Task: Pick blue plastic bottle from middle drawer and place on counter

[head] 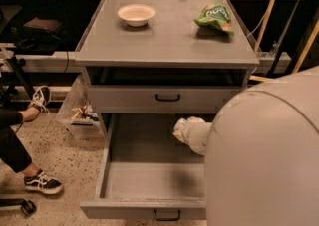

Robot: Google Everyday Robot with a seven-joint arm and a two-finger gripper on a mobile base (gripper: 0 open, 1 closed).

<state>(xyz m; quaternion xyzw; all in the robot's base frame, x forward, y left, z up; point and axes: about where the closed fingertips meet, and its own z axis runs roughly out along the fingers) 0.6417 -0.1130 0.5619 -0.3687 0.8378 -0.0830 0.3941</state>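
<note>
One seemingly rounded tool (185, 129) above matte drawer (145, 184)

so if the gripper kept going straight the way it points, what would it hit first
The gripper is inside the middle drawer, right side, pointing left. The floor ahead looks bare, so probably the drawer's left wall first; depth is unclear.

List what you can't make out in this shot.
Camera view:
- Gripper, over the middle drawer: its outline merges with a pale thing at the tip, so the hold is unreadable.
- Blue plastic bottle: likely that pale thing; label and cap indistinct.
- Drawer's right side: hidden by the robot's body.
- Open gap under the counter: in shadow.
- Person at left: cut off by the frame edge.
</note>
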